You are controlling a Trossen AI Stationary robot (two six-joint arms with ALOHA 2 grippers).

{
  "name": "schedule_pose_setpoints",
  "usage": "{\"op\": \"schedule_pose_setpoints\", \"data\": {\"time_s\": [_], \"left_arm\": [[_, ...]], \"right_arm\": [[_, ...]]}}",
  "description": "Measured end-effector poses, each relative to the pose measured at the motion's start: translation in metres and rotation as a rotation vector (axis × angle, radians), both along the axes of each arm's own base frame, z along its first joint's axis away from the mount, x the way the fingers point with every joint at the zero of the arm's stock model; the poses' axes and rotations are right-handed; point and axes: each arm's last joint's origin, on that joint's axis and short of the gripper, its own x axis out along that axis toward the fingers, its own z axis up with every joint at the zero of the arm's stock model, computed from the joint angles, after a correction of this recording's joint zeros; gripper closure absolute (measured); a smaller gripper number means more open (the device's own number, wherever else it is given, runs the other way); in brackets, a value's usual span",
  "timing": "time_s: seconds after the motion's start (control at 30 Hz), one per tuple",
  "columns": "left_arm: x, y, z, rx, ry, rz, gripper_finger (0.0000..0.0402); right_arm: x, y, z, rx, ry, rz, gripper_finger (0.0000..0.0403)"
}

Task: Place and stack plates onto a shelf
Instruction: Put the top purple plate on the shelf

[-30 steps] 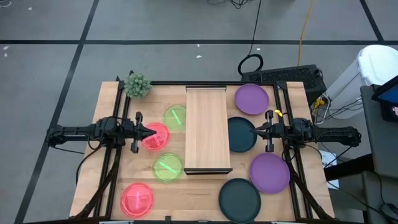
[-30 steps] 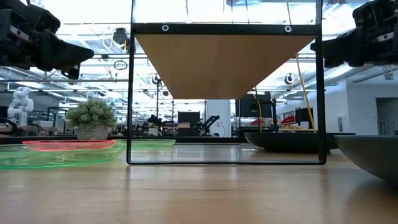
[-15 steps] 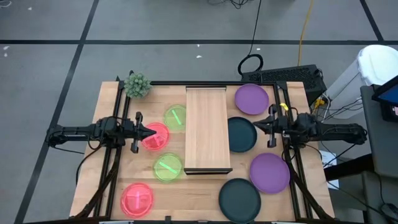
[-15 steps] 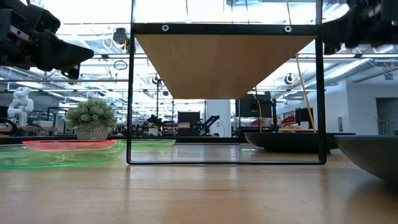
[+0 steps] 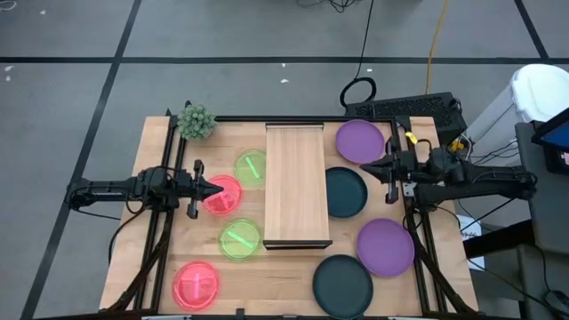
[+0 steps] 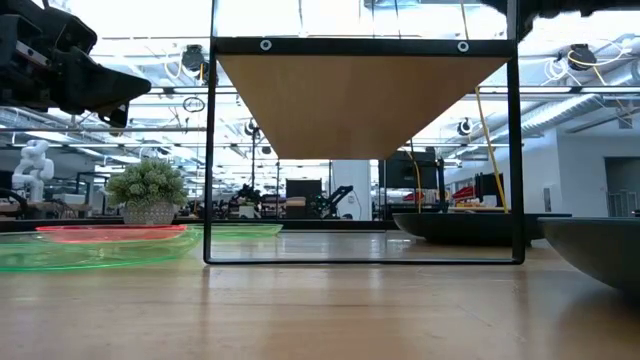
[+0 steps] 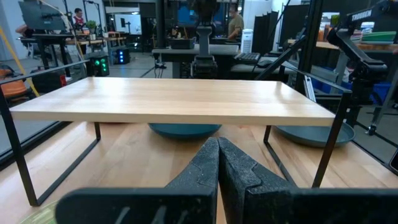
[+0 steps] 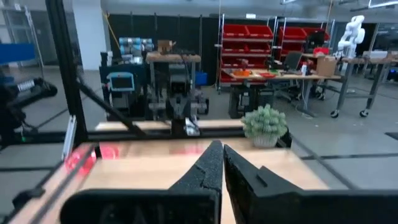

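Note:
The shelf [image 5: 296,182], a raised light-wood plank on a thin black frame, stands mid-table. Two purple plates [image 5: 359,140] [image 5: 386,246] and two dark teal plates [image 5: 345,192] [image 5: 342,284] lie flat on the table to its right. Two pink plates [image 5: 222,196] [image 5: 196,284] and two green plates [image 5: 251,167] [image 5: 238,238] lie to its left. My left gripper [image 5: 220,189] hangs shut above the upper pink plate, pointing level at the shelf [image 7: 180,99]. My right gripper [image 5: 364,166] is shut and raised high, right of the shelf, between the far purple plate and the upper teal plate.
A small potted plant [image 5: 196,121] stands at the table's far left corner. Black frame rails [image 5: 169,222] [image 5: 418,240] run along both sides of the table. Beyond the far edge lie a keyboard [image 5: 413,108] and cables on the floor.
My right gripper has risen, staying shut and level, and has gone out of the top of the low view. In the high view it has shifted a little toward the table's far edge. No plate has moved.

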Motion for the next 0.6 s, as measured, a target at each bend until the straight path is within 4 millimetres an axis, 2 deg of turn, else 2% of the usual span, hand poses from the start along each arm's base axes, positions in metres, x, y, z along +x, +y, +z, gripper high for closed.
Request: {"op": "schedule_pose_setpoints", "data": {"time_s": [0.4,0.6], "left_arm": [[0.0,0.0,0.0,0.0,0.0,0.0,0.0398],[0.0,0.0,0.0,0.0,0.0,0.0,0.0398]], "right_arm": [[0.008,0.0,0.066,-0.007,0.068,0.004,0.0403],[0.012,0.0,0.09,-0.001,0.149,0.005,0.0403]]}}
